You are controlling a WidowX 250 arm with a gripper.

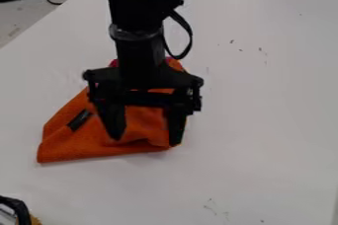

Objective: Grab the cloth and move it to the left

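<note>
With the gripper (145,134) wide over the orange cloth (137,120), ease down onto the fold (142,142) between the fingertips, squeeze firmly enough to catch it, then lift slightly before carrying left.

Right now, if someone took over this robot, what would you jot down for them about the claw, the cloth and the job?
Gripper: open, over the cloth.
Cloth: orange, rumpled, on the white table.
Done: gripper is positioned at the cloth; one picture can't settle whether the cloth has moved.
Left: probably close on it, then move it left.
</note>
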